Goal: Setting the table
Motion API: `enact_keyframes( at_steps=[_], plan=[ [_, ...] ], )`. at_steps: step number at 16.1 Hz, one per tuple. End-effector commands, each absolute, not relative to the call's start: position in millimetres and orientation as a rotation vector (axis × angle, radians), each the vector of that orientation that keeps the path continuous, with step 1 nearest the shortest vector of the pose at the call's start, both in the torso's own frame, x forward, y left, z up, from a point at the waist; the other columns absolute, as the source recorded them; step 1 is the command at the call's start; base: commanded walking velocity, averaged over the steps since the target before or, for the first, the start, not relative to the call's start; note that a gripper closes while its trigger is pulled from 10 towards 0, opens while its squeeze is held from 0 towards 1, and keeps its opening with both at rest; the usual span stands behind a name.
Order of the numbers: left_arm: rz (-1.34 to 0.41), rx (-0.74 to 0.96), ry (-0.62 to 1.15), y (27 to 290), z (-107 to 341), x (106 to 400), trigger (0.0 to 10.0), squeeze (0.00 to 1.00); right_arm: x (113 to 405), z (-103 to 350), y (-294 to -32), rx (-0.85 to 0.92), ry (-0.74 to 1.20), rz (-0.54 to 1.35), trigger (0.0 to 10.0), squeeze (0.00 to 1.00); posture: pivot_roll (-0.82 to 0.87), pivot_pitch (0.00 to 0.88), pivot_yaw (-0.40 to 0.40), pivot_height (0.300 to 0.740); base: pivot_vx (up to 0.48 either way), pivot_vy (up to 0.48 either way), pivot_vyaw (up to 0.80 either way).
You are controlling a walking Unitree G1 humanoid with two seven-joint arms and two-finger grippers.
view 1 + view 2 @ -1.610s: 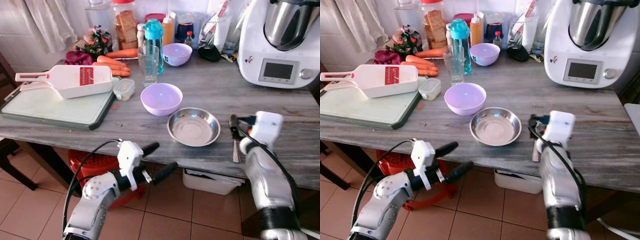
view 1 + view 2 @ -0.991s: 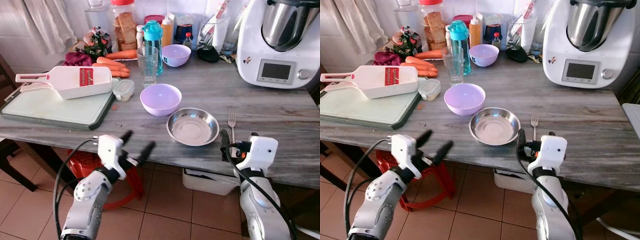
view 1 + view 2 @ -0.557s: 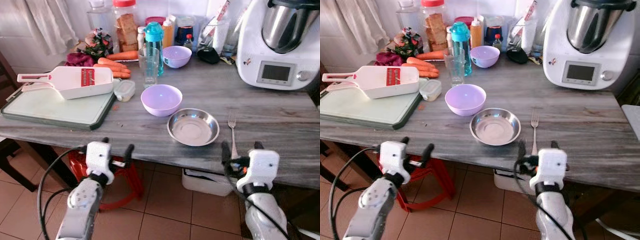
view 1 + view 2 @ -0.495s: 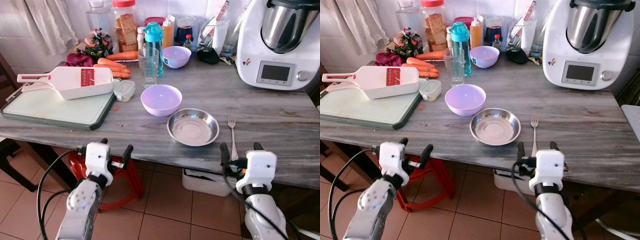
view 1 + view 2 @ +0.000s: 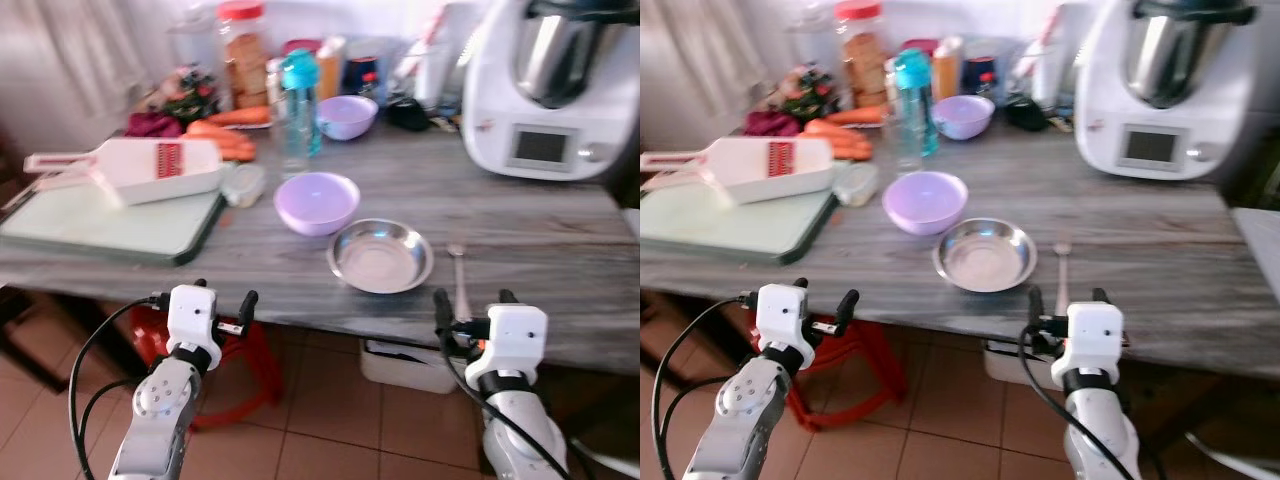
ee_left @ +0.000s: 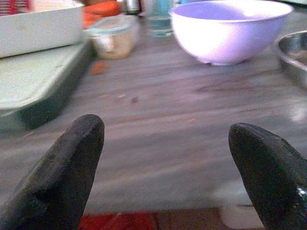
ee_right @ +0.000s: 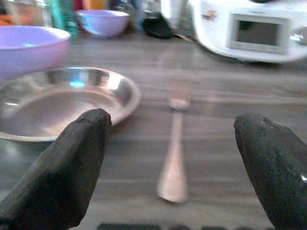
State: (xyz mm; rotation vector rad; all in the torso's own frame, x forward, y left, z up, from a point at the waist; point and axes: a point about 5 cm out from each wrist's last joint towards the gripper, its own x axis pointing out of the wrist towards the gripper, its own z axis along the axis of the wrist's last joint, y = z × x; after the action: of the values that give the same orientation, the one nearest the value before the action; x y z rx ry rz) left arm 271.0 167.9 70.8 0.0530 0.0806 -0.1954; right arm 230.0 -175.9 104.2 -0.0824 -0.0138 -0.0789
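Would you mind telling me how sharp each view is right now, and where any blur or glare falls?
Both eye views are softly motion-blurred; the fork is smeared. In the left wrist view the purple bowl is overexposed at its rim. In the right wrist view the steel dish carries a bluish glint, and the white appliance behind is out of focus.

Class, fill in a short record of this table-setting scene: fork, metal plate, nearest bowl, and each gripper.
fork: lies flat on the table, just right of the metal plate, handle toward the robot
metal plate: steel, nothing in it, near the table's front edge
nearest bowl: lilac, behind the plate
left gripper: open, holding nothing, just in front of the table edge
right gripper: open, holding nothing, before the fork
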Motion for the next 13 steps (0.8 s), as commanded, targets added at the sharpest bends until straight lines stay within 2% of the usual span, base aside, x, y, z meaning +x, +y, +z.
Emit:
enact_keyframes(
  at_steps=[1,8,10,13],
  plan=[
    [-0.201,0.060,0.086,167.0,71.1,273.5,10.0,0.00,231.5,106.7,-179.2,-0.080,-0.020,-0.086,10.0,0.00,-0.05,0.000,0.044,0.740,0.000,0.000,-0.79],
    [-0.160,0.063,0.052,168.0,77.0,279.2,10.0,0.00,237.9,114.7,-175.3,-0.133,-0.073,-0.075,10.0,0.00,-0.04,0.000,0.025,0.740,0.000,0.000,0.00],
    [-0.143,0.068,0.055,169.8,75.7,277.5,10.0,0.00,238.0,114.2,-179.1,-0.126,-0.080,-0.115,10.0,0.00,-0.03,0.000,0.028,0.740,-0.255,0.000,0.00],
    [-0.147,0.080,0.051,169.7,76.7,278.7,10.0,0.00,239.4,118.2,-176.6,-0.122,-0.099,-0.042,10.0,0.00,-0.04,0.000,0.032,0.740,-0.282,0.000,0.00]
  ],
)
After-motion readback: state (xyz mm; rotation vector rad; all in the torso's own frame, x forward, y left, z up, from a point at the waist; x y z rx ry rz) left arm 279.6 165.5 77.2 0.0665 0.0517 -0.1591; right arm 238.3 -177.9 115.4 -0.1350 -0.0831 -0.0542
